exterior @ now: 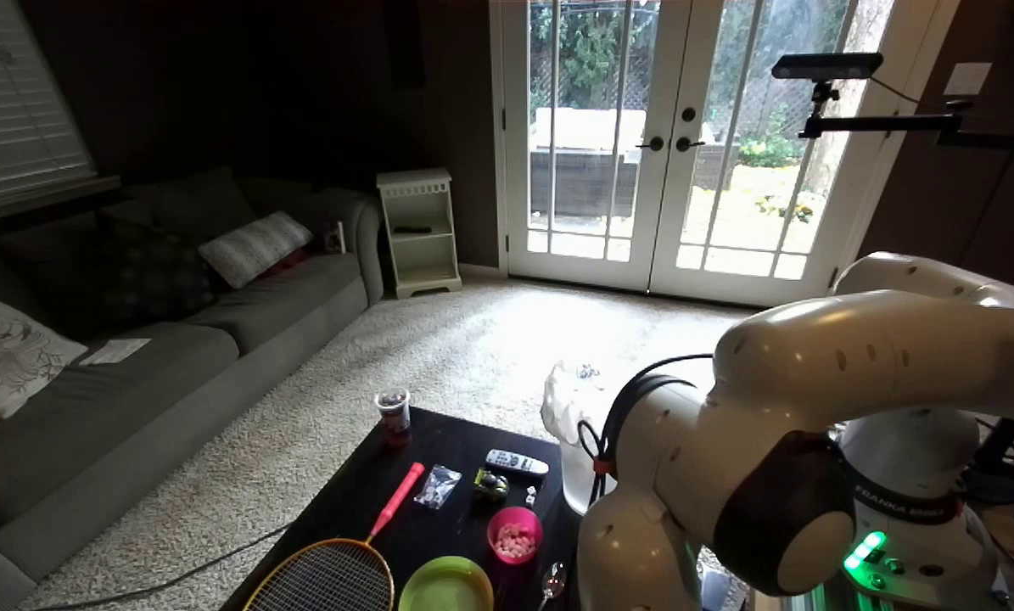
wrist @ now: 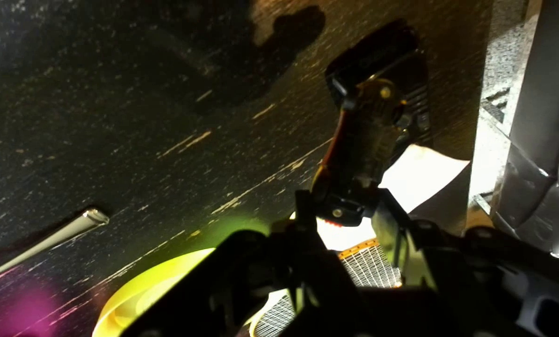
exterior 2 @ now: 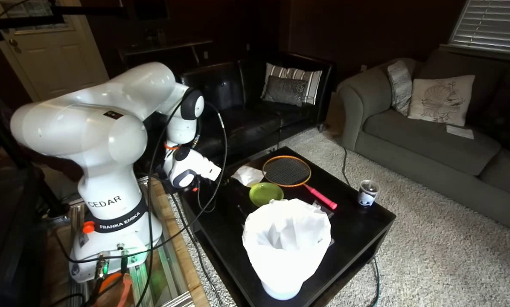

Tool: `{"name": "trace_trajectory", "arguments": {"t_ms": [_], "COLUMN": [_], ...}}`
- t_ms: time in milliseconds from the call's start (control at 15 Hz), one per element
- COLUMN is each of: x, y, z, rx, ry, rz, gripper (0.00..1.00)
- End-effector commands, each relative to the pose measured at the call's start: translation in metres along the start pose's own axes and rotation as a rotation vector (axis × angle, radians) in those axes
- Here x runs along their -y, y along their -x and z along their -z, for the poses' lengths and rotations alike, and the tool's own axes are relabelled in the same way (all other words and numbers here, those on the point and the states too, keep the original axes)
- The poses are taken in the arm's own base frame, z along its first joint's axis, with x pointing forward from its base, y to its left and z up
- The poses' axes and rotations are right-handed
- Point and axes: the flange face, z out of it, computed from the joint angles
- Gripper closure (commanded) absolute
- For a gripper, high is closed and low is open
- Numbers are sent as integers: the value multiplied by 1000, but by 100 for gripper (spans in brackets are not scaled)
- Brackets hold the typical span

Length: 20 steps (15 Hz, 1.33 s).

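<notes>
My gripper [wrist: 344,201] shows in the wrist view with its two dark fingers closed on the sides of a dark toy-like object [wrist: 366,145]. The object has red and yellow edges and a black wider far end; what it is exactly is too dark to tell. Behind the fingers lie a white sheet [wrist: 422,175] and an orange-rimmed racket [wrist: 368,264]. A yellow-green plate [wrist: 143,285] is at the lower left, partly hidden by the gripper. A spoon handle [wrist: 68,229] lies further left. In both exterior views the gripper is hidden or lost against dark surroundings.
The black table [exterior 2: 348,238] carries a lined white bin [exterior 2: 287,238] at its end, a cup [exterior: 394,416], a remote [exterior: 517,462], a small bag [exterior: 438,487], a greenish toy [exterior: 490,484] and a pink bowl [exterior: 515,536]. A black sofa [exterior 2: 233,123] stands behind.
</notes>
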Motion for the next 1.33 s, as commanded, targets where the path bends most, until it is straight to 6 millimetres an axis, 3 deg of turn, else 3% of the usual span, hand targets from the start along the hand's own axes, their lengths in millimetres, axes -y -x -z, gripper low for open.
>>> {"name": "trace_trajectory", "arguments": {"t_ms": [0,400,600,733,867,1133,1267], "x": [5,-39,-42,-40,-40,-43,-40], "y": [3,5,0,-2,-6,-11,-13], "z": [-7,-43,-56,-58,-59,-59,-56], "rx": [21,273,314,323,338,361,373], "ry": [10,236,261,271,283,299,289], "rz": [-34,-5,-17,-32,-44,-57,-71], "gripper": [89,89,89,38,34,6,0]}}
